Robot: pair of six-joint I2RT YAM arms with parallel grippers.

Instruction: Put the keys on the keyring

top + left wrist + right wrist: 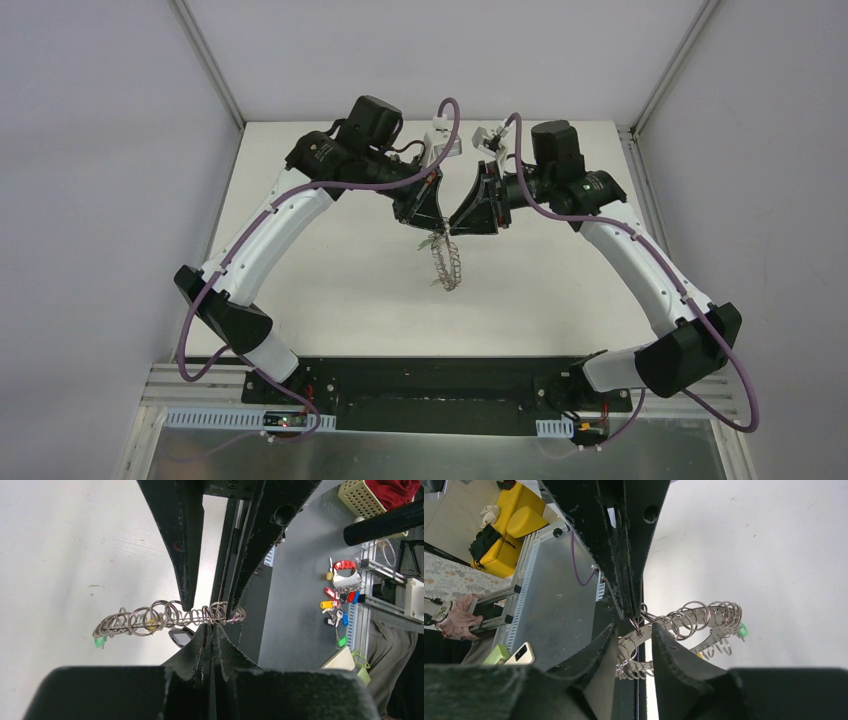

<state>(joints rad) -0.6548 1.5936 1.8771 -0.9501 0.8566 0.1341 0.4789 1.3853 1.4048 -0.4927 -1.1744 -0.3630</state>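
Observation:
The keyring [446, 264], a grey metal loop fringed with small wire rings, hangs above the white table between both arms. My left gripper [212, 626] is shut, pinching one wire ring at the loop's upper end; the same pinch shows in the right wrist view [634, 621]. My right gripper [634, 630] stands open, one finger on each side of the keyring band [694, 616], next to the left gripper's tip. The keys hang from the loop: a green head [100, 641], a yellow head [151, 625] and a black head [180, 637]. The green head [742, 628] also shows in the right wrist view.
The black base plate [430, 385] of the arms lines the table's near edge. Beyond the table's edge, a bunch of coloured key tags [337, 600] lies on a grey bench, and a phone [519, 654] lies on a metal shelf.

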